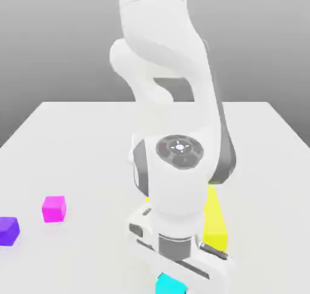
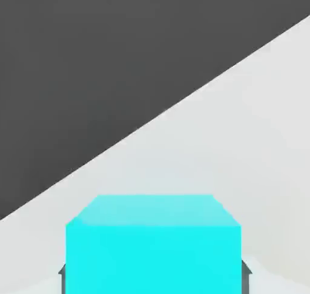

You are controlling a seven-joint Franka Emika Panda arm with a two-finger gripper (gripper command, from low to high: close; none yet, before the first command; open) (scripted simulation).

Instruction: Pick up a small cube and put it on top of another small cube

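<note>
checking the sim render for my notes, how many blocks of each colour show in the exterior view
cyan cube: 1
magenta cube: 1
blue-purple cube: 1
yellow block, partly hidden behind the arm: 1
total: 4

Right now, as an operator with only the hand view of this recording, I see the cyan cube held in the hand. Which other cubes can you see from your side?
Observer: A magenta cube and a purple cube, both toward the exterior view's left.
Operator: Are those two touching?
Observer: No, they stand apart.
Operator: Anything larger near the arm?
Observer: Yes, a yellow block, partly hidden behind the arm in the exterior view.
</note>
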